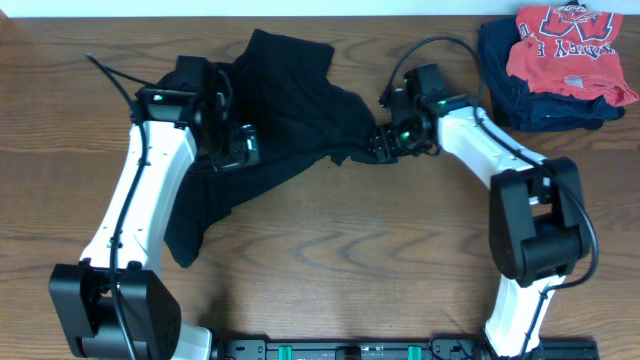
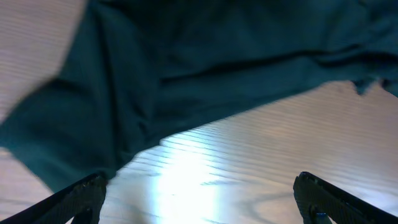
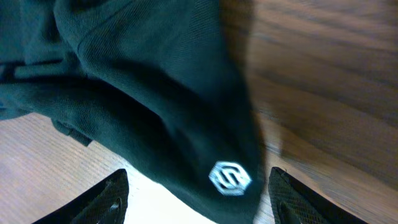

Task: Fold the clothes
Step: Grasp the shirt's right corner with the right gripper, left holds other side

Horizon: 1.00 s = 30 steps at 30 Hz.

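Bare table (image 1: 360,260) front centre, trousers (image 1: 290,100) sprawled behind, garment stack (image 1: 560,55) far right

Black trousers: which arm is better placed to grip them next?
Likely right. The right gripper is open astride the black soft-fabric trousers by their white logo; the left gripper, also open, has only bare wooden table between its fingers.

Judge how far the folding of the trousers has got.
Done: nothing; the trousers lie crumpled, unfolded. In hand: right gripper open, the part with the logo between its fingers; left gripper open beside the trousers. Left: flattening and every fold.
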### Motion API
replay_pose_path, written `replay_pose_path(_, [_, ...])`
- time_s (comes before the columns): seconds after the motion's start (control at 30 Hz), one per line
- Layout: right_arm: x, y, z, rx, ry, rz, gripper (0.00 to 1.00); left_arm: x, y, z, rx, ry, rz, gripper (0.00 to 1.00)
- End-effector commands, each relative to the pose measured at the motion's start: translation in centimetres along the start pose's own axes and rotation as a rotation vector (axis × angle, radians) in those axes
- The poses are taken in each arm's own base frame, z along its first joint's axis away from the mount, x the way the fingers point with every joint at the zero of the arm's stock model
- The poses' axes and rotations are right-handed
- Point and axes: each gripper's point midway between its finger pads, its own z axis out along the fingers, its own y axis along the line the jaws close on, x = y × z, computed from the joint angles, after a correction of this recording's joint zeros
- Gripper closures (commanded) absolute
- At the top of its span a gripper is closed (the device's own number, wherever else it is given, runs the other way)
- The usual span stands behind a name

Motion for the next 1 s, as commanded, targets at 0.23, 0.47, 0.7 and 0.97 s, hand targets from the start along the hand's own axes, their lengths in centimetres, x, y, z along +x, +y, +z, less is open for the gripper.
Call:
replay_pose_path(0.23, [0.3,-0.6,2.1,0.142,0.017,0.008,0.53,0.6,2.5,2.1,-0.125,0.056,0.002,0.02])
replay_pose_path(0.47, [1.4,-0.2,3.7,0.144,0.060,-0.006,0.99,1.7,4.2,4.7,-0.209,0.126,0.004,0.02])
replay_pose_path(0.7, [1.4,-3.0,2.1,0.227,0.072,0.063,0.99,1.6,4.1,4.8,-0.208,0.121,0.004,0.02])
replay_pose_path(0.97, [1.8,-8.6,-2.1,0.225,0.119,0.196,0.99,1.5,4.0,4.8,-0.199,0.120,0.022,0.02])
